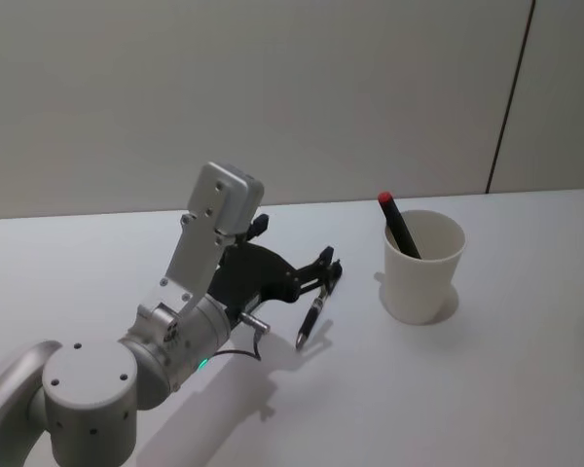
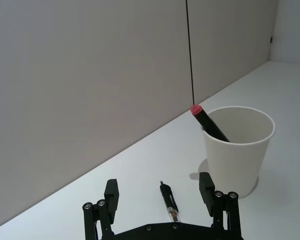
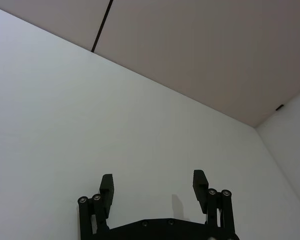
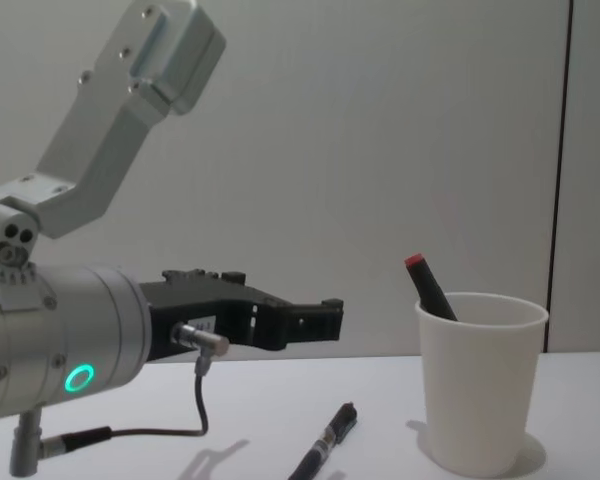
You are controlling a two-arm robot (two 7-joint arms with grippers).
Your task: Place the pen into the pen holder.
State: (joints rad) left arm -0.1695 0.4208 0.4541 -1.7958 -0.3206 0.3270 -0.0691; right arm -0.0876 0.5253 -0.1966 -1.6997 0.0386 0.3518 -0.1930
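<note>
The white bench [image 1: 506, 389] carries everything here, and over its middle we see the left end effector [image 2: 159, 186] hanging above the surface with its two black fingers [image 2: 111, 194] spread wide apart and nothing between them. The right end effector [image 3: 153, 186] sits parked off to the right over bare bench, its fingers likewise apart. To the right of the left arm stands the pen holder [image 4: 477, 390], a white paper cup, upright, with a red-capped marker [image 2: 208, 123] already leaning inside against its left rim. We judge the cup light and easily tipped or dented, so a nudge on the rim from the side could shove it across the bench. The pen [image 4: 325, 443] lies flat on the bench just to the left of the cup and apart from it. From the left wrist view it lies in line with the gap between the open fingers, below them and not touched by either. We take it to be light, stiff and smooth: a slim round barrel that can roll away from a one-sided touch or swivel in a loose pinch. The best hold, in our view, is across the barrel near its middle, with both fingers closing evenly, so that the pen can be tilted upright and lowered into the free side of the cup, clear of the marker.
</note>
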